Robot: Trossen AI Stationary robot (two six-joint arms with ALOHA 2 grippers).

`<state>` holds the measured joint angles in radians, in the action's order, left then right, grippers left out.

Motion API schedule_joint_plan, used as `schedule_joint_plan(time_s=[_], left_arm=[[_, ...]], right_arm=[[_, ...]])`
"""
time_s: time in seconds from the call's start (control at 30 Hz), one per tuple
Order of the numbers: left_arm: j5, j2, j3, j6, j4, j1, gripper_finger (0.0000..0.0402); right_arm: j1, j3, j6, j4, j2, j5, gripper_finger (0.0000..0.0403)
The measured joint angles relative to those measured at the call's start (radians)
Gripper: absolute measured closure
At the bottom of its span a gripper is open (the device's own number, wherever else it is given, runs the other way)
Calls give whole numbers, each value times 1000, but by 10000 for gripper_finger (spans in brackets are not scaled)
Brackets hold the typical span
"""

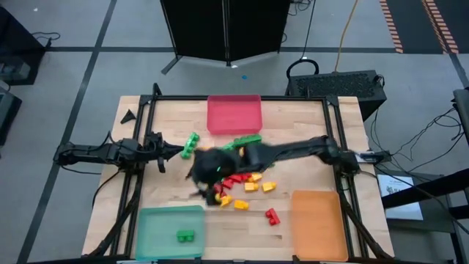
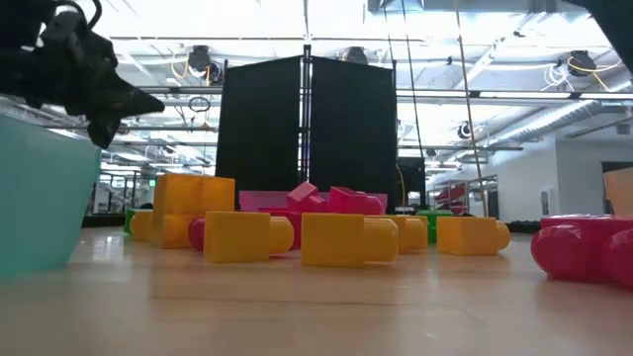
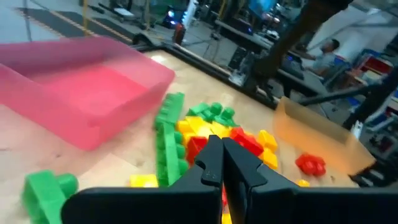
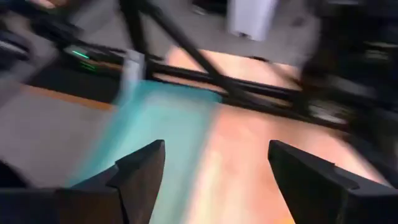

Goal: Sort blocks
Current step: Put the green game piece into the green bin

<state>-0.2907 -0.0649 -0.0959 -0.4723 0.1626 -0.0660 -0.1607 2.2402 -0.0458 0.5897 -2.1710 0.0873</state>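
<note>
A pile of red, yellow and green blocks (image 1: pixel 245 183) (image 2: pixel 341 237) (image 3: pixel 211 127) lies at mid-table. One green block (image 1: pixel 192 143) (image 3: pixel 46 190) lies apart, to the pile's far left. A red block (image 1: pixel 272 215) (image 3: pixel 310 163) lies toward the orange tray. Another green block (image 1: pixel 185 235) rests in the green tray. My left gripper (image 1: pixel 176 152) (image 3: pixel 222 163) is shut and empty; it points toward the pile from the left. My right gripper (image 1: pixel 201 183) (image 4: pixel 214 168) reaches across the pile, open and empty, facing the green tray (image 4: pixel 161 124).
The red tray (image 1: pixel 234 117) (image 3: pixel 81 93) sits at the far edge, the green tray (image 1: pixel 157 220) (image 2: pixel 40 198) near left, and the orange tray (image 1: pixel 319 220) (image 3: pixel 311 134) near right. Black frame rails run along the table's sides. A person shows in the room beyond.
</note>
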Motion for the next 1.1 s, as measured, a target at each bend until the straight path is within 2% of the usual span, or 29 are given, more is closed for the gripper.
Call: schedule_joint_plan(time_s=[0.13, 0.37, 0.53, 0.63, 0.73, 0.93, 1.1], left_arm=[[-153, -1, -71, -97, 188, 0, 398], [-294, -1, -233, -227, 526, 0, 398], [-310, -1, -274, -336, 639, 1, 398], [-312, -1, -274, -435, 724, 1, 398], [-312, -1, -274, -522, 779, 0, 398], [-312, -2, -274, -543, 774, 0, 398], [-313, -3, -274, -543, 775, 0, 398]], right_arm=[[65, 0, -93, 257, 104, -191, 122], [203, -1, -135, 591, 136, -219, 122], [270, -1, -228, 548, 62, -181, 122], [286, -1, -268, 519, -3, -133, 122], [293, -2, -327, 513, -70, -130, 122], [311, -3, -428, 477, -180, -130, 122], [325, -3, -490, 458, -225, -72, 122]])
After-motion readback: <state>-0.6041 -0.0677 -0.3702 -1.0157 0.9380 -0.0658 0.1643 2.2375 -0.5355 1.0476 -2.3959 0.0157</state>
